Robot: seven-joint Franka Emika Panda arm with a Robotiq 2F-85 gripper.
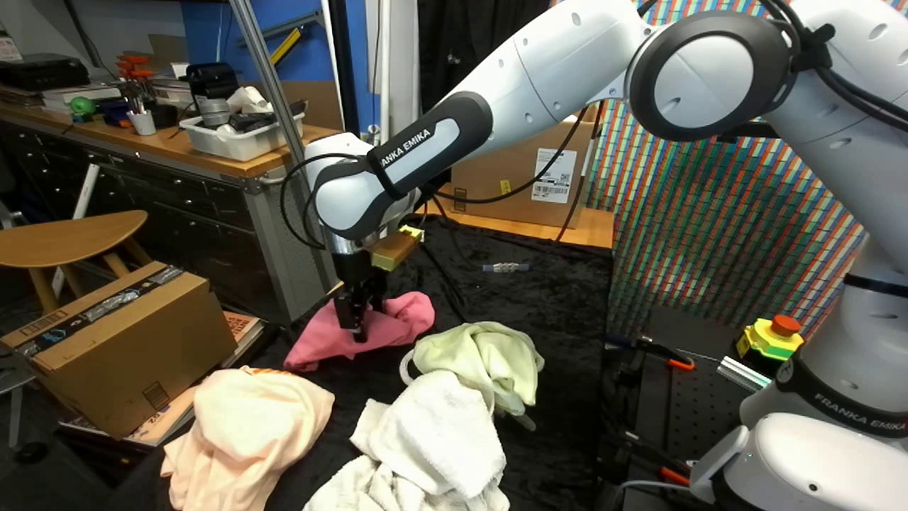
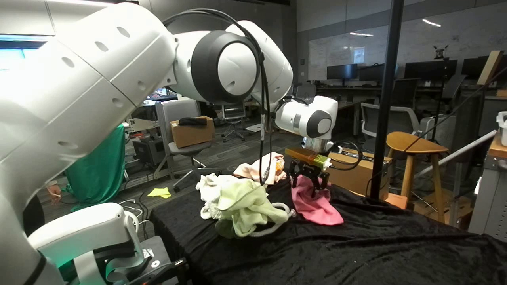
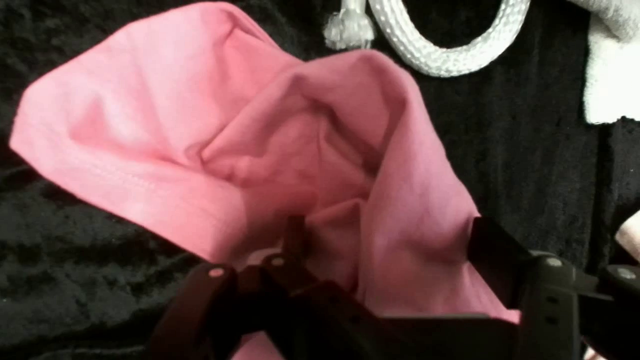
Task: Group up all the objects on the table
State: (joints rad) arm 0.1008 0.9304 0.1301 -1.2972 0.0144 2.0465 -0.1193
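Observation:
A pink cloth [image 1: 404, 319] lies crumpled on the black-covered table [image 1: 567, 319]; it also shows in an exterior view [image 2: 319, 209] and in the wrist view [image 3: 150, 110]. My gripper [image 3: 385, 245] points down at it, jaws apart, with pink folds between and around the fingers; it is also over the pink cloth in both exterior views [image 1: 365, 323] [image 2: 304, 188]. A pale green cloth [image 1: 489, 355] [image 2: 249, 206] with a white cord loop [image 3: 450, 62] lies beside it. A white towel [image 1: 440, 433] touches the green cloth. A peach cloth [image 1: 248, 426] [image 2: 251, 170] lies at the table's edge.
A small silver and bluish item [image 1: 506, 267] lies on the table. A cardboard box [image 1: 128, 341] stands beside the table near the peach cloth. A larger box [image 1: 518, 170] stands behind. A metal pole [image 1: 284, 121] rises at the table's side. Cables hang from the arm.

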